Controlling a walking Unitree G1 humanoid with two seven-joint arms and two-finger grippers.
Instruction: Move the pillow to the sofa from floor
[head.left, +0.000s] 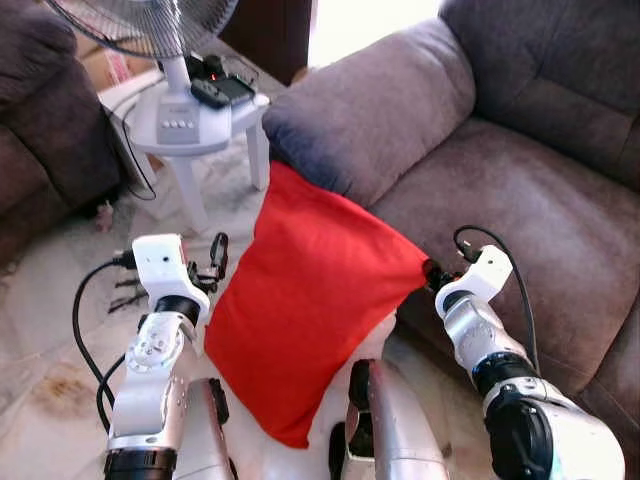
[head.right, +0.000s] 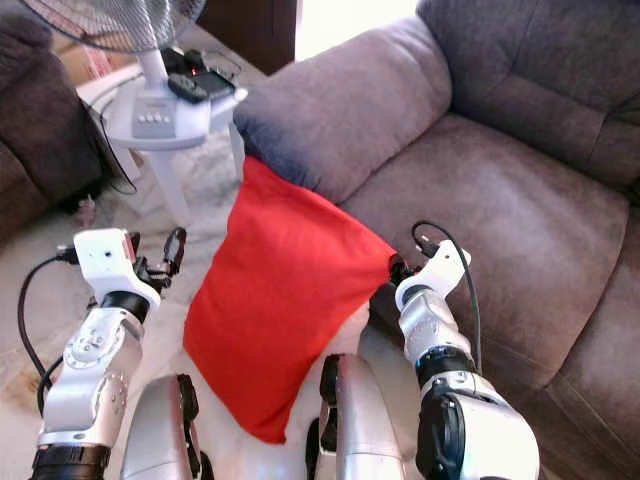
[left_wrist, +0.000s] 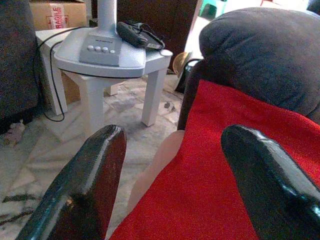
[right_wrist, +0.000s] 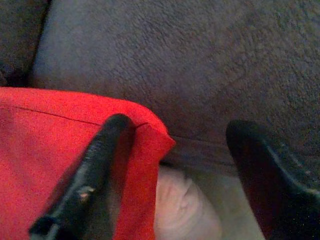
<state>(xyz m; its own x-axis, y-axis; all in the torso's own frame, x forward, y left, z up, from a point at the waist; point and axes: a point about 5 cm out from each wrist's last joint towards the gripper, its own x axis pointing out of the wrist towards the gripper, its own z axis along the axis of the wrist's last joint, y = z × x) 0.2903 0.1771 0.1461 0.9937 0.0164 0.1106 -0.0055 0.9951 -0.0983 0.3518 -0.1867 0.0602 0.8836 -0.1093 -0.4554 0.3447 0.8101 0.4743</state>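
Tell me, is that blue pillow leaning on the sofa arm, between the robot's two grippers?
Not blue: both eye views show a red pillow. It does lean on the sofa arm, between the left gripper and right gripper.

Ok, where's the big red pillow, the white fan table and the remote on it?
Big red fabric pillow (head.left: 310, 300): left eye view, middle of its front face.
Small white plastic fan table (head.left: 258, 150): left eye view, its front leg.
Black remote (head.left: 211, 94): left eye view, middle of its body.
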